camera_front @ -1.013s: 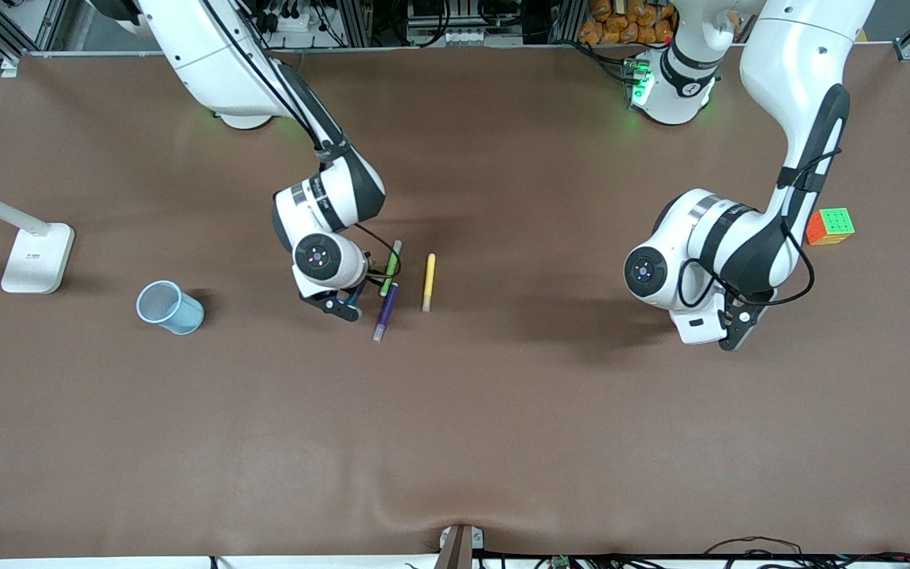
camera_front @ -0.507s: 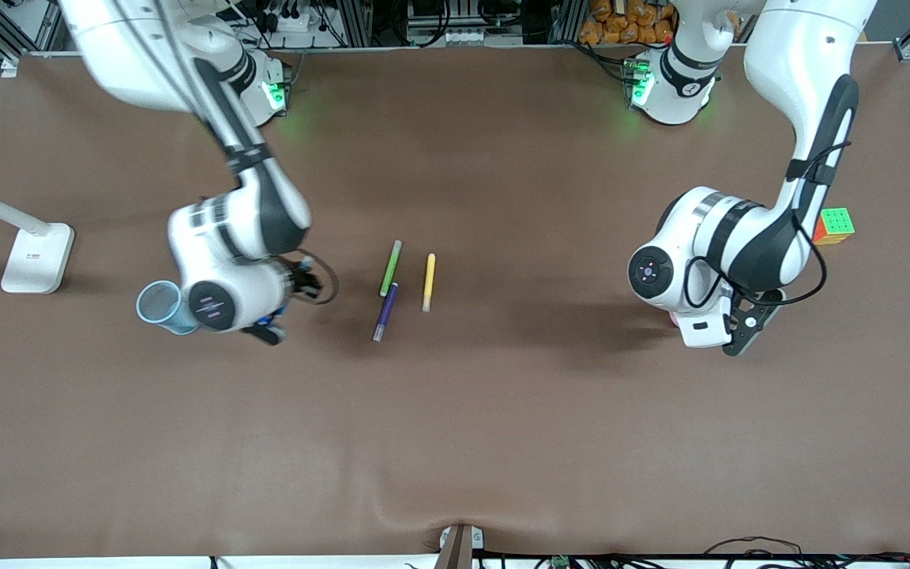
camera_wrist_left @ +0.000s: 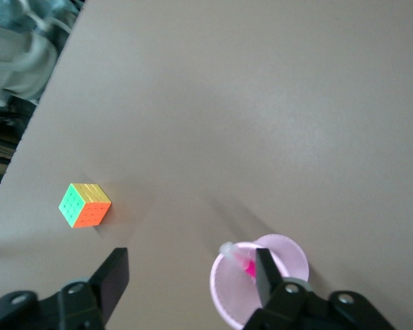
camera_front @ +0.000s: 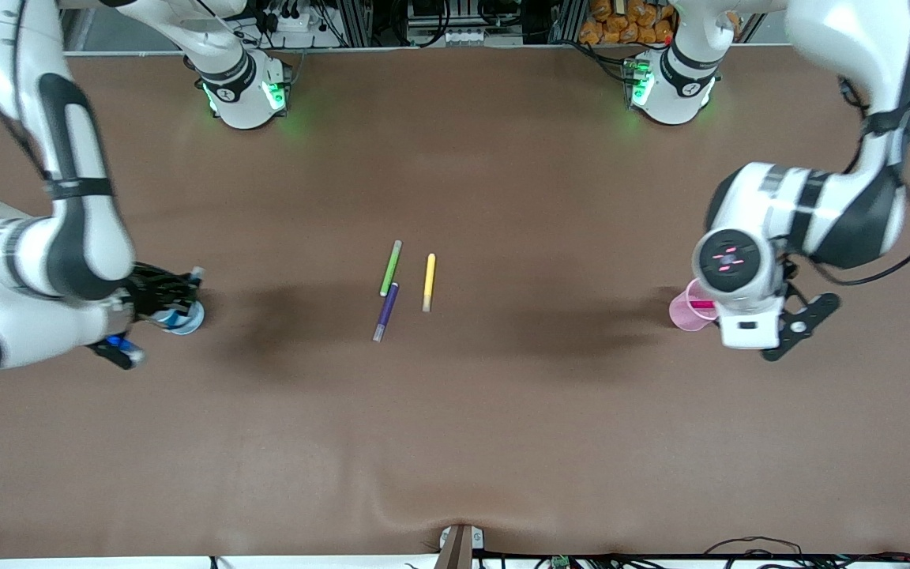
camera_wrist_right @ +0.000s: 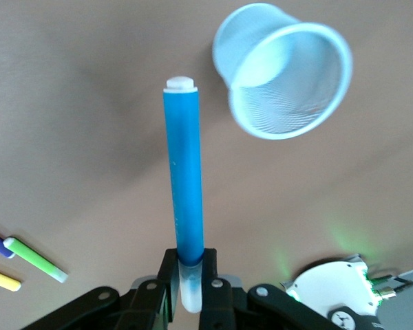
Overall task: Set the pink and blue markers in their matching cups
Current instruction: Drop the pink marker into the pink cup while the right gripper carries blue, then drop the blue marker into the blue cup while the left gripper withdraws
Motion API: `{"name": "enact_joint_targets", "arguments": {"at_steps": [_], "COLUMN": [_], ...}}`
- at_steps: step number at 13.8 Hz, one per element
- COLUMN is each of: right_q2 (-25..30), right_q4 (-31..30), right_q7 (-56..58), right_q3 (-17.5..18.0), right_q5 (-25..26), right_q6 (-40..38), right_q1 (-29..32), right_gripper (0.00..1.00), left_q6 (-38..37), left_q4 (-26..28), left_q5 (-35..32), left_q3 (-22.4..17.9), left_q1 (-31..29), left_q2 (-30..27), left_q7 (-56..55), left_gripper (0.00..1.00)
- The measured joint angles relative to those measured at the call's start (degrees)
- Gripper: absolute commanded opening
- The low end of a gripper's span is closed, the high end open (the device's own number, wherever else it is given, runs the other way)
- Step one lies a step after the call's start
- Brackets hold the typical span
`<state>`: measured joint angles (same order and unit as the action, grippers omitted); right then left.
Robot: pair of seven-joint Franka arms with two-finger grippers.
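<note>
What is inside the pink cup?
The pink marker stands inside the pink cup, its pale cap leaning on the rim. The left gripper above hides part of the cup's inside.

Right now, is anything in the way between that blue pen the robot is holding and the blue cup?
Nothing visible is. The right gripper is shut on the blue marker in the air beside the light blue cup, whose open mouth shows nothing in it. Only bare table lies between them.
</note>
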<state>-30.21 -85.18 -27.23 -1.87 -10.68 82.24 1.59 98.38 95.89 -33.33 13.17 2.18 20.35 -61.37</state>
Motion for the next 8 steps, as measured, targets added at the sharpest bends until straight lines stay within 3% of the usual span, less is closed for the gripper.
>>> {"name": "enact_joint_targets", "arguments": {"at_steps": [3,8], "right_q2": [-0.32,-2.63], "right_q4": [0.63,0.61], "right_q7": [0.26,4.59], "right_q3": [0.15,0.15], "right_q5": [-0.54,-8.06], "right_q6": [-2.19,-3.08], "right_q1": [1.39,9.5], "right_gripper": [0.0,0.0], "left_q6": [-0.01,-0.03], "left_q4": [-0.18,-0.24], "left_q5": [6.99,14.81], "left_q3": [0.0,0.02], "left_q1": [-4.05,-5.77], "left_q2": [-4.86,-9.66], "left_q7": [10.92,19.5], "left_gripper": [0.89,1.0]}}
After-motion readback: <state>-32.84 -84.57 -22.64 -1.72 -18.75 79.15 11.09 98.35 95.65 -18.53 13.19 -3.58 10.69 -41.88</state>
